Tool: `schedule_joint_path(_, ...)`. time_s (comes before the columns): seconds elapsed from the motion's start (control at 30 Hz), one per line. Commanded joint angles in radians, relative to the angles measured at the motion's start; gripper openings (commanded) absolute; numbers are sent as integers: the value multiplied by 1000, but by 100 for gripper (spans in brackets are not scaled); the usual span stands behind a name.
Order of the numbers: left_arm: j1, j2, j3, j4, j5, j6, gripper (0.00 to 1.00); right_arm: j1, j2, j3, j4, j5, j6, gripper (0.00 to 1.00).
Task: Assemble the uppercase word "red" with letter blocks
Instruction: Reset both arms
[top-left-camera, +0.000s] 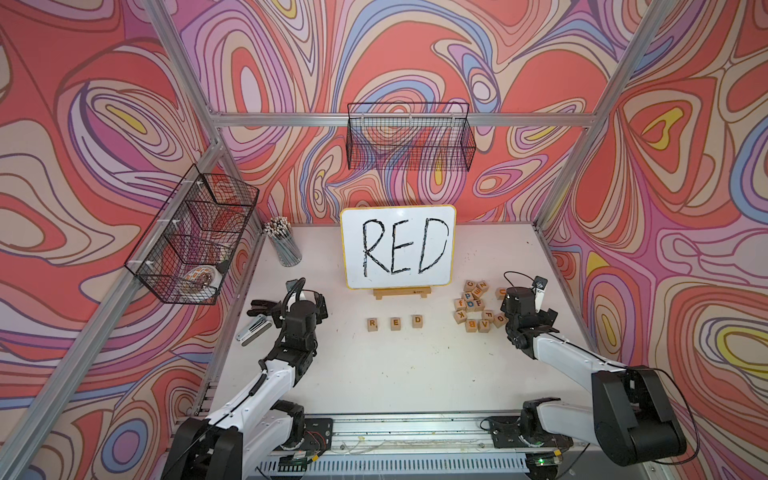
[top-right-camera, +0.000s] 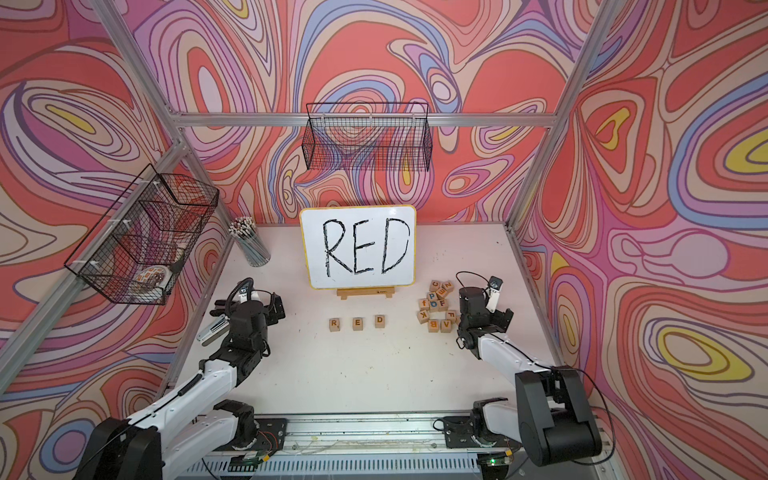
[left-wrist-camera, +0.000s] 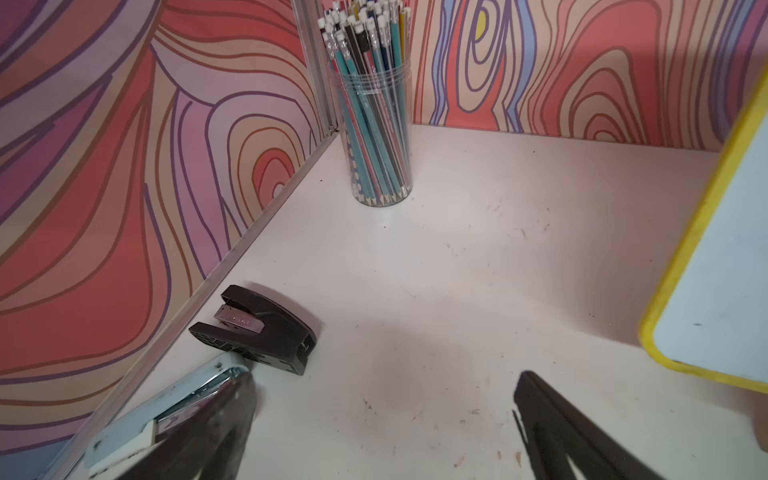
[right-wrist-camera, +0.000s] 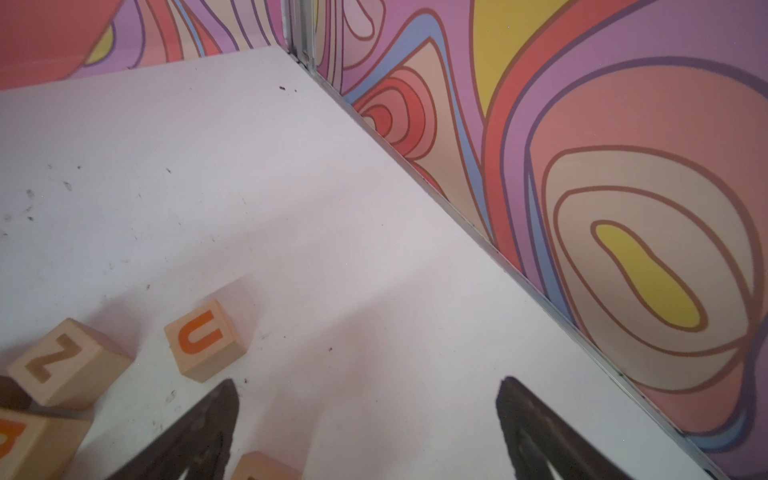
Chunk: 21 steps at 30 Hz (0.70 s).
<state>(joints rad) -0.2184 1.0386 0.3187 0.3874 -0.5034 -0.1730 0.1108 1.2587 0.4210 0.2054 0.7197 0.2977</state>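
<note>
Left gripper: fingers spread wide, nothing between them. Right gripper: same, spread and empty. R, E, D sit in a row on the table between my two grippers, well apart from both, with small gaps between the blocks. Judged light, stiff, smooth wood, not fragile. To close the gaps, I'd pinch opposite side faces from above, letter up.

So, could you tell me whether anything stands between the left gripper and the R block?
Nothing visible does: only bare table separates the open left gripper from the R block, which already stands in a row with E block and D block.
</note>
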Motion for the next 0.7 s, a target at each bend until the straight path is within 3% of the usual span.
schedule_joint_path(0.0,26,91,-36,156,60,30,100,-9,-11,-86,390,-28,-96,98)
schedule_joint_path(0.2,85,260,29,267,178,34,100,-17,119,-167,751,-92,-198,98)
schedule_joint_path(0.3,105,325,121,159,249,52,98,-24,203,-165,884,-134,-231,98)
schedule_joint_path(0.4,105,344,147,140,286,101,93,-31,205,-113,788,-207,-251,98)
schedule_joint_path(0.57,106,345,36,403,245,191,96,-58,221,-171,919,-355,-215,97)
schedule_joint_path(0.67,108,495,-11,669,239,215,100,-60,315,-155,1002,-373,-211,97)
